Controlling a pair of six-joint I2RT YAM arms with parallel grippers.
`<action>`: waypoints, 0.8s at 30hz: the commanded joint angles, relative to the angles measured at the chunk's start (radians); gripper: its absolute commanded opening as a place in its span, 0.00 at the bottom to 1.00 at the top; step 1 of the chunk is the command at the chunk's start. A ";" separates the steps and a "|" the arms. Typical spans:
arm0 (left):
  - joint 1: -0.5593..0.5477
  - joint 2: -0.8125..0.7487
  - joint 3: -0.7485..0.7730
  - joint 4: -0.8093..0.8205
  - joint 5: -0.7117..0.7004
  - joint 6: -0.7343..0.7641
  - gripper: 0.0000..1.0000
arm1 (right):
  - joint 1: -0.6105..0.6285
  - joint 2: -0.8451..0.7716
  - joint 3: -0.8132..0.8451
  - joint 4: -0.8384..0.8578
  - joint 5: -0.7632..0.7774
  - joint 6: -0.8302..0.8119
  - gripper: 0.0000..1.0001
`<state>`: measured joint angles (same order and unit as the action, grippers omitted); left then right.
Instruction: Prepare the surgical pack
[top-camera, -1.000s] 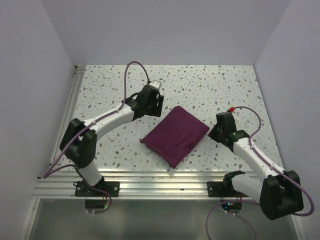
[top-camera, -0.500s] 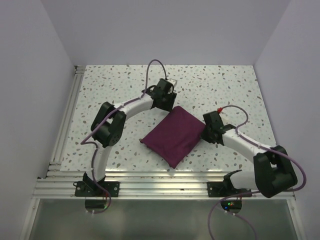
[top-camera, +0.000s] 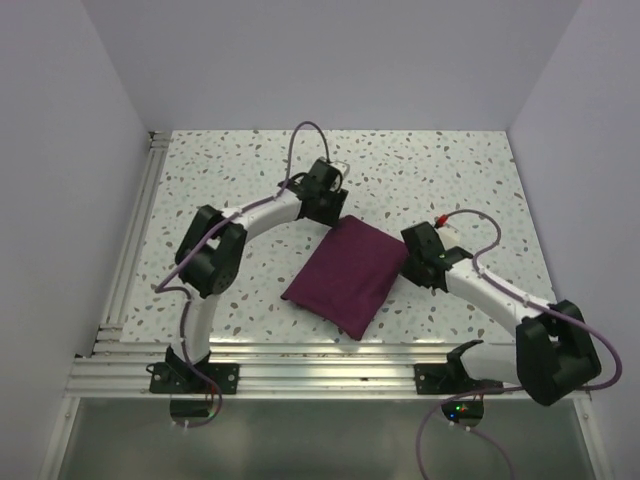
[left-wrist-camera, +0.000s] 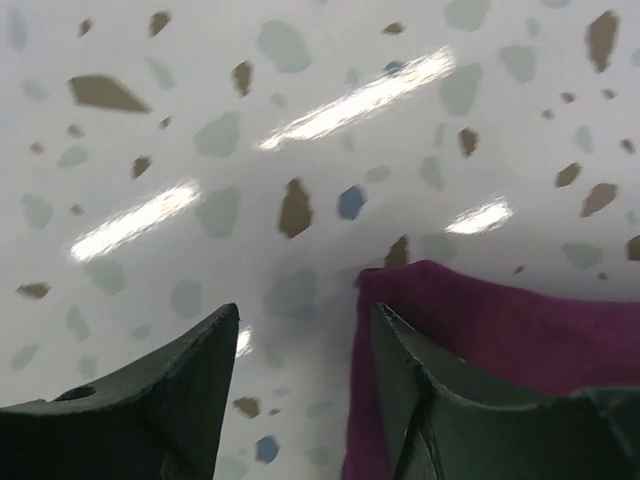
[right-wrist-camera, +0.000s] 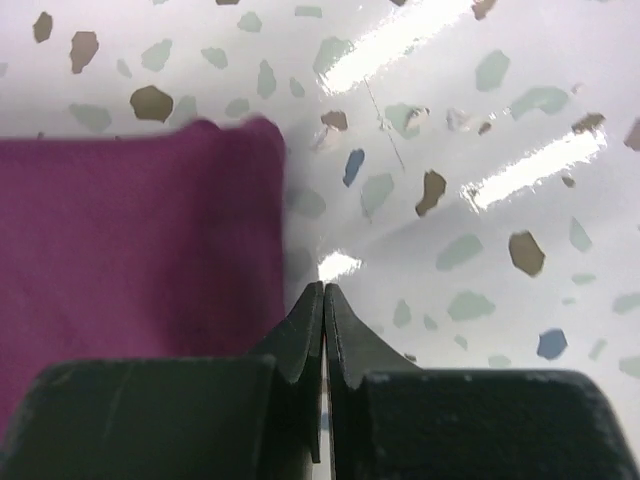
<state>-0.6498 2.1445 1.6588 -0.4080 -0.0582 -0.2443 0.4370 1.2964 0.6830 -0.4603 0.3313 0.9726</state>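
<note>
The surgical pack (top-camera: 345, 273) is a plum-maroon folded rectangular bundle lying flat mid-table. My left gripper (top-camera: 328, 205) is at its far corner. In the left wrist view the gripper (left-wrist-camera: 300, 315) is open, with one finger over the pack's corner (left-wrist-camera: 480, 320) and the other over bare table. My right gripper (top-camera: 412, 262) presses against the pack's right edge. In the right wrist view the gripper (right-wrist-camera: 323, 290) is shut and empty, just right of the pack's edge (right-wrist-camera: 150, 240).
The speckled terrazzo table (top-camera: 230, 180) is walled at the back and both sides. An aluminium rail frame (top-camera: 300, 365) runs along the near edge, where the arm bases stand.
The left gripper swung right to the pack's far corner. The right gripper moved left against the pack's right edge. The pack has shifted and turned slightly to the left.
</note>
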 joint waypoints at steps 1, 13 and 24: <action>0.047 -0.141 -0.099 -0.073 -0.069 0.017 0.59 | 0.037 -0.103 -0.029 -0.130 0.068 0.110 0.00; 0.045 -0.328 -0.349 -0.132 -0.109 -0.039 0.59 | 0.210 -0.105 -0.043 -0.193 0.097 0.103 0.00; -0.048 -0.278 -0.360 -0.101 -0.080 -0.096 0.57 | 0.229 0.081 0.032 -0.037 0.003 0.107 0.00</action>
<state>-0.6350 1.8515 1.2655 -0.5377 -0.1616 -0.2970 0.6498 1.3350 0.6479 -0.5812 0.3485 1.0626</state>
